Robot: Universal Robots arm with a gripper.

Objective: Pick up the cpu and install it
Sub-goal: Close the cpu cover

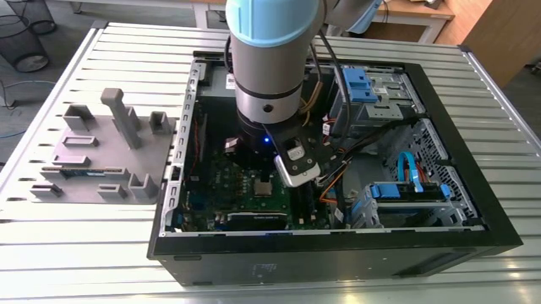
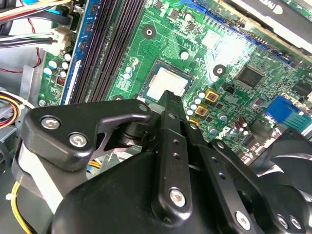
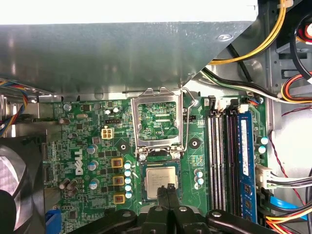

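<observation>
Exterior view: arm [image 1: 270,63] is hanging over the open black case [image 1: 338,253] on the slatted metal bench [image 1: 76,253]. The cpu [image 1: 263,188] is lying flat on the green board [image 1: 220,183], well apart from the grey moulded tray [image 1: 93,158] at the exterior view's left.

First wrist view: claw [image 3: 168,190] is pinched closed, gripping nothing, tips just over the cpu's edge. The small silver square is sitting in its socket, and the hinged metal frame [image 3: 136,122] is standing open.

Second wrist view: matte black claw is closed, shiny lid bare.

Placement is looking done, clamping left.
</observation>
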